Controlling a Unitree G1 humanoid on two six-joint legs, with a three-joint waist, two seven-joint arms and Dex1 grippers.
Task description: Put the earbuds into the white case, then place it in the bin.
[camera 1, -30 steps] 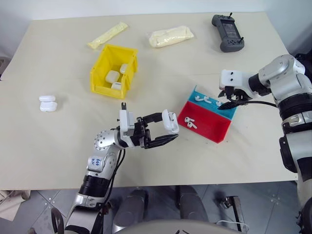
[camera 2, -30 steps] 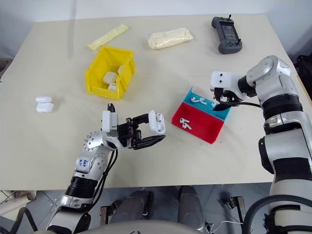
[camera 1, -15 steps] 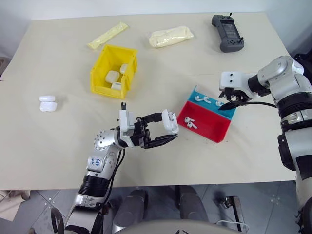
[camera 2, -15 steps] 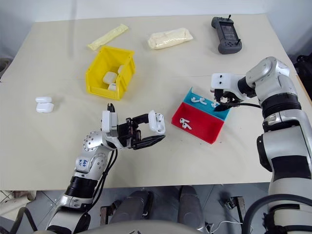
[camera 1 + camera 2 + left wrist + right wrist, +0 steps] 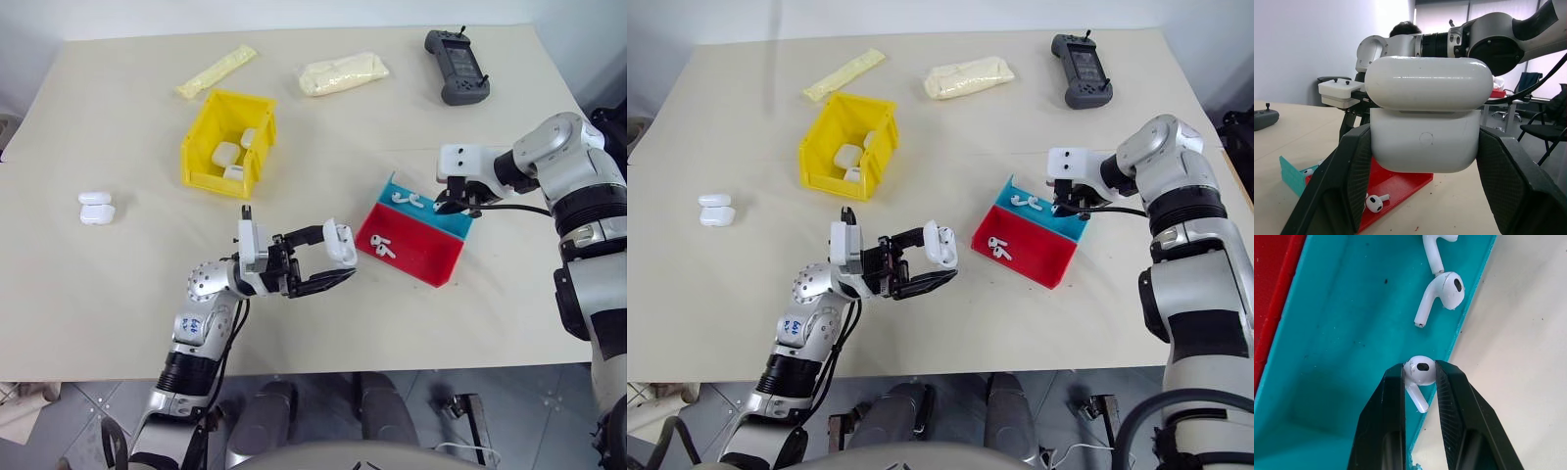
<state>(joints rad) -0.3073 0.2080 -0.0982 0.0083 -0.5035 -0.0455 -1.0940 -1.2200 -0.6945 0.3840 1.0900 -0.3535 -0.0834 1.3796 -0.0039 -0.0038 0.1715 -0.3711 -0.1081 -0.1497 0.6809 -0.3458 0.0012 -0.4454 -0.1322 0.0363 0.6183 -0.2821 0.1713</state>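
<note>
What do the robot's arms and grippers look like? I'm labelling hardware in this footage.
Both arms are silver-grey metal with black joint sections. Each wrist carries a white boxy camera mount. The left gripper and right gripper each have two black tapered fingers. The left forearm bears a small blue-marked sticker, and a black cable runs along the right wrist.

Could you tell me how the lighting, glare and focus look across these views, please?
Head views: even, soft light; only faint shadows beside the bin and tray on the table. Left wrist view: the white case in the left gripper is sharp with a bright highlight on its lid; the room behind is softer. Right wrist view: the earbud in the right gripper is crisp, with slight gloss.
</note>
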